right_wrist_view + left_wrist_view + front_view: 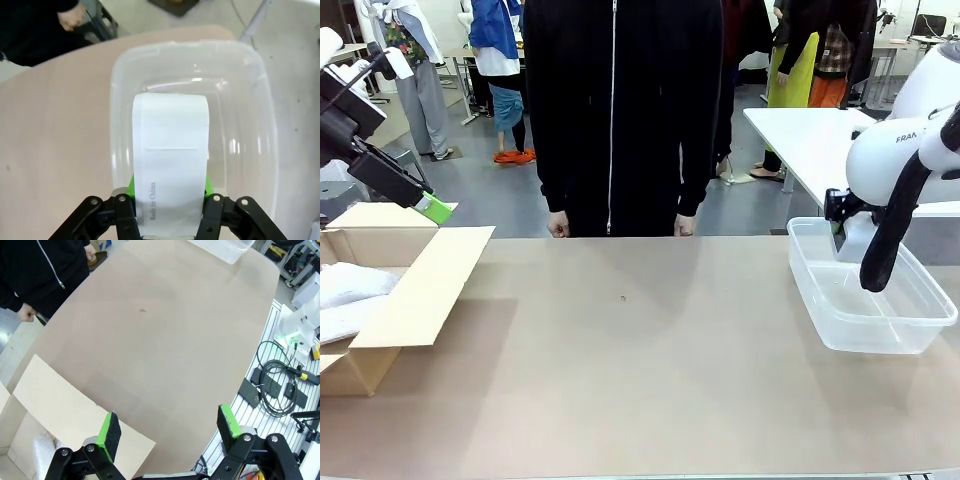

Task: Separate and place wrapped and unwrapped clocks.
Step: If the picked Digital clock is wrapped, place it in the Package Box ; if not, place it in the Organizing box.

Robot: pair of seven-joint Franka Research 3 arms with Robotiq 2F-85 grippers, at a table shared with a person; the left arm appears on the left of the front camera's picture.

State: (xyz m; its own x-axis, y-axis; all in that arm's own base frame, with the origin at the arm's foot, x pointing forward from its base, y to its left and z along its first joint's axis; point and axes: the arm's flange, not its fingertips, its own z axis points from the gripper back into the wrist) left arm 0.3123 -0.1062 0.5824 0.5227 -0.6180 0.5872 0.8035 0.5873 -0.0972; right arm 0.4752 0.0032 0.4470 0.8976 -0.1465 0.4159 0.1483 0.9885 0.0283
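Observation:
The unwrapped clock (170, 140), a smooth white block, is clamped between the green pads of my right gripper (170, 189), which is shut on it. It hangs high above the floor of a clear plastic bin (190, 47). In the front view the right arm leans over that bin (920, 322) at the table's right. Whitish wrapped clocks (350, 284) lie in an open cardboard box (415, 290) at the left. A corner of bubble wrap (45, 446) shows there in the left wrist view. My left gripper (168, 426) is open and holds nothing, raised above the box flap (70, 410).
A person in a black zipped jacket stands at the far edge, both hands (558, 226) hanging at table height. The brown tabletop (640, 350) between box and bin is bare. Cables (275, 385) lie on the frame beside the table.

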